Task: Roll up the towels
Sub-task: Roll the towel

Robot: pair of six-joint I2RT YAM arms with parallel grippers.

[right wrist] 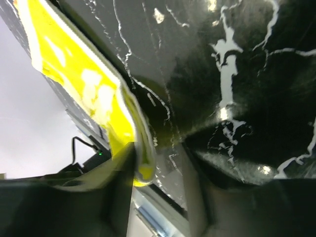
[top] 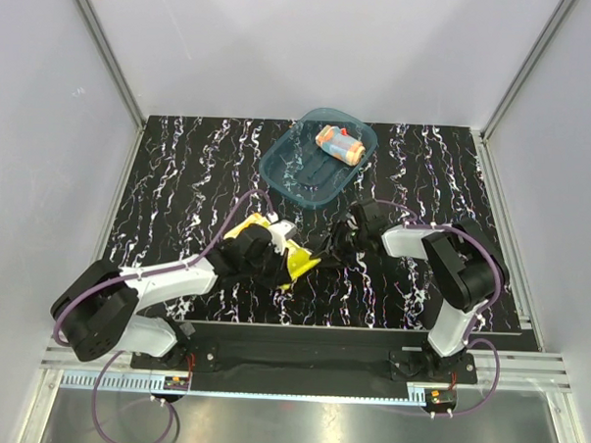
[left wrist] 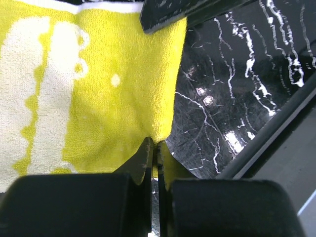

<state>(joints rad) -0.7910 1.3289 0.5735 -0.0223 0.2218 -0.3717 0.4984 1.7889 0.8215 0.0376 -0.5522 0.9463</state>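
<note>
Wrist views: left gripper [left wrist: 155, 149] clamps yellow towel [left wrist: 98, 98] corner; right gripper [right wrist: 157, 155] straddles its edge, jaws apart. Top view alone shows dotted towel [top: 339, 143] in tub [top: 274, 164].

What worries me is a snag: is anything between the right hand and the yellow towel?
Nothing visible. The edge of the yellow towel lies between the open fingers of the right hand, close against one of them, with only bare table beside it. The left hand pinches a corner of it.
</note>
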